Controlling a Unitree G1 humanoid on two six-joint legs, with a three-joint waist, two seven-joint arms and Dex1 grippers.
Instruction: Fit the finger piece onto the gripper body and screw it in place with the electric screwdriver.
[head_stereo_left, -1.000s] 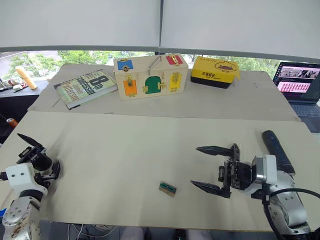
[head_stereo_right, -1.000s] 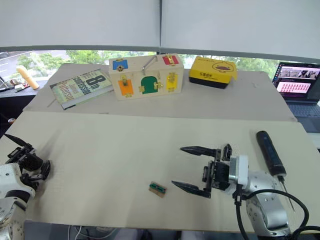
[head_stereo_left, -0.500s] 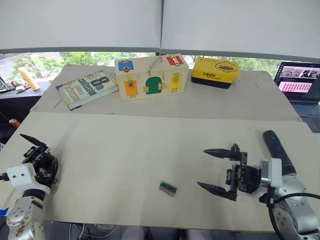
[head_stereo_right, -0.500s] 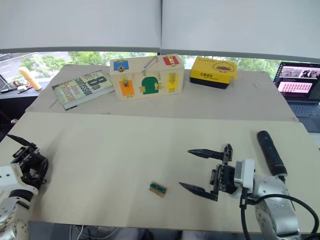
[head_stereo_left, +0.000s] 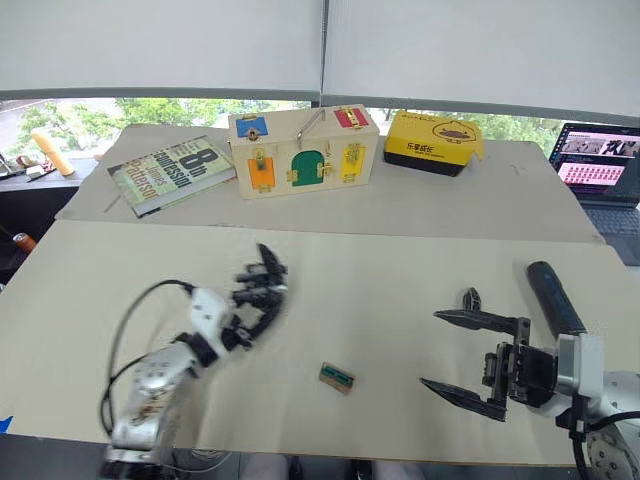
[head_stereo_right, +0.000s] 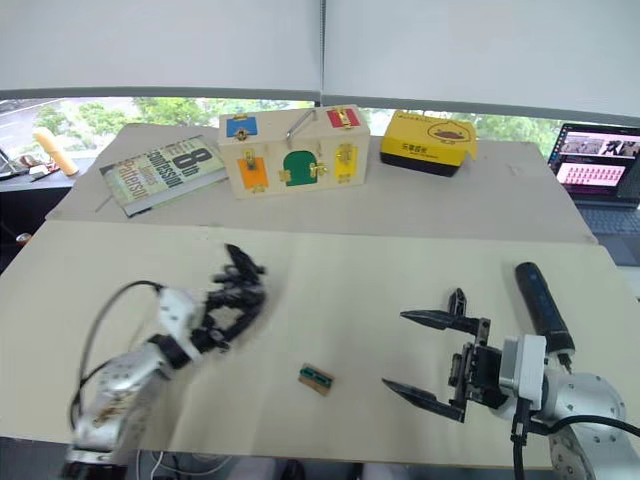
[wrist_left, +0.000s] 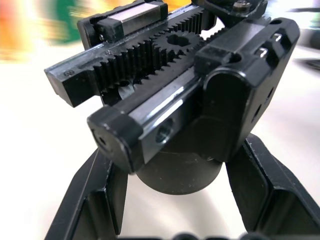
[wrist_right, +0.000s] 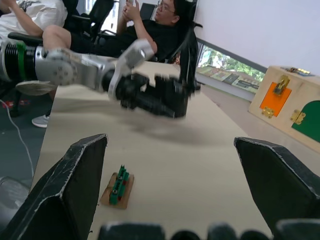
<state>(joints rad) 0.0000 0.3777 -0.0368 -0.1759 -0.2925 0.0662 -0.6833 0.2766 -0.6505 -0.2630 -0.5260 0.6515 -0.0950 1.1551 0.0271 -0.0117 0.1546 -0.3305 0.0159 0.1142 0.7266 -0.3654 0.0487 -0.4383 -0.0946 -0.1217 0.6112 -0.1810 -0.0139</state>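
My left gripper is shut on the gripper body, a chunky black block held above the table left of centre. In the left wrist view the gripper body shows its toothed racks and round base between my two fingers. The finger piece, a small black wedge, lies on the table just beyond my right gripper. That gripper is open and holds nothing. The electric screwdriver lies on the table to its right, partly behind the right arm.
A small green-topped block lies between the two grippers near the front edge. At the back stand a book, a wooden lock box, a yellow box and a laptop. Seated people appear in the right wrist view.
My left arm has swung from the table's left edge toward the middle, carrying the gripper body. My right gripper has drawn back right and toward the front edge, still open.
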